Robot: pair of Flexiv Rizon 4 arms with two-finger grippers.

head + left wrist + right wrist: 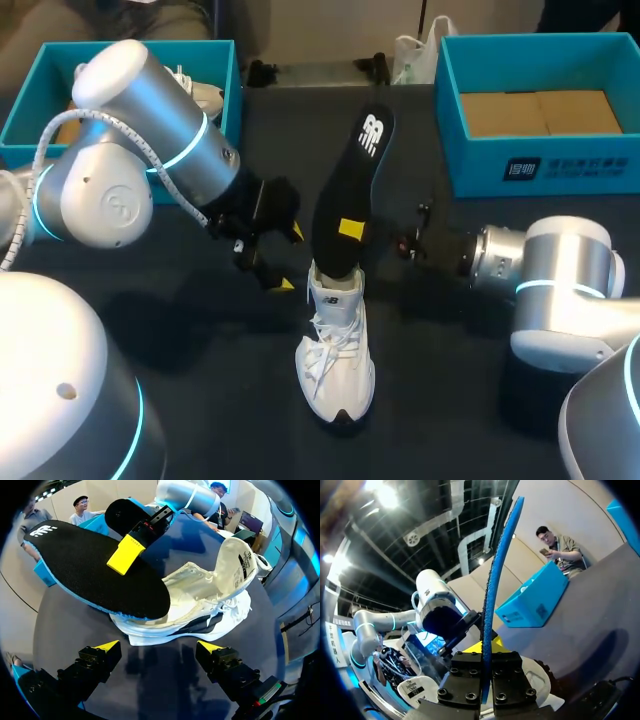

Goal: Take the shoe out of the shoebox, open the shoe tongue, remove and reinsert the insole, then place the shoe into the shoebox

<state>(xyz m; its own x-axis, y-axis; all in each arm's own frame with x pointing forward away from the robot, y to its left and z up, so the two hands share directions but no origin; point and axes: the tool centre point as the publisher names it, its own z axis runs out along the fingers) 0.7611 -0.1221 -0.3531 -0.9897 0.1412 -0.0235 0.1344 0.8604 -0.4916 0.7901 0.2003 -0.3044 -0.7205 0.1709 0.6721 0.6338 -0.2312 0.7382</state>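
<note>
Holds the insole point(348, 190) pinched flat between both fingers of the right hand point(352, 230), gripped about midway along. Points the insole's long axis from its lower end, at the collar of the shoe point(336, 350), up and away toward the far side of the desk point(440, 400). Stands the shoe upright near the middle of the desk, toe toward the near edge and tongue raised, between the left shoebox point(20, 125) and the right shoebox point(540, 160), well apart from both. Hovers the left hand point(272, 256) wide open and holding nothing, just left of the shoe's heel, with the shoe side on ahead of its fingers. Calls, by judgement, for the right hand to push the insole down along its own length, and for the nearer left hand to steady the shoe. Cannot tell whether the insole's lower end is already inside the shoe or only against the collar. Shows only the insole's blue edge in the right wrist view. Half-hides a second shoe point(195, 95) in the left shoebox behind the left arm point(150, 130)
</note>
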